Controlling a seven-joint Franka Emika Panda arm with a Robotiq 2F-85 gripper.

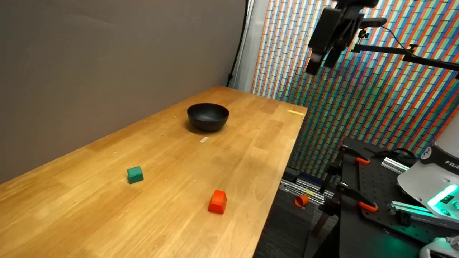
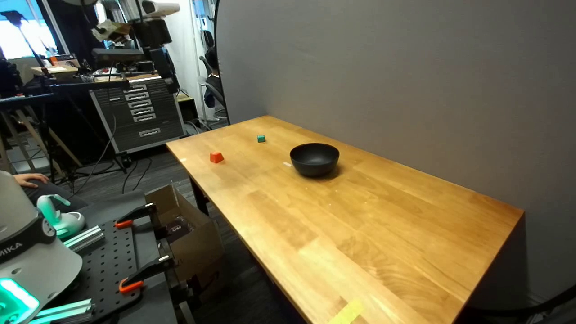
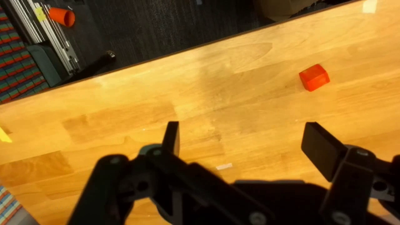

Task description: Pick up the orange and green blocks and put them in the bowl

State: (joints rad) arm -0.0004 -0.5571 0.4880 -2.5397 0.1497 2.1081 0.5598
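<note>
An orange block (image 1: 217,202) with sloped sides lies on the wooden table near its robot-side edge. It also shows in an exterior view (image 2: 216,157) and at upper right in the wrist view (image 3: 314,77). A small green block (image 1: 135,175) lies nearer the wall, also seen in an exterior view (image 2: 261,138). It does not show in the wrist view. A black bowl (image 1: 208,124) stands upright with no block in it, also seen in an exterior view (image 2: 314,168). It does not show in the wrist view. My gripper (image 3: 243,134) is open and empty, high above the table (image 1: 321,65).
A grey wall (image 1: 118,64) runs along the table's back edge. The wooden table (image 2: 382,225) has a yellow tape strip (image 2: 346,312) at one end and a small white tape piece (image 3: 224,166). An orange cup (image 1: 301,200) lies on the floor between the table and the robot's stand.
</note>
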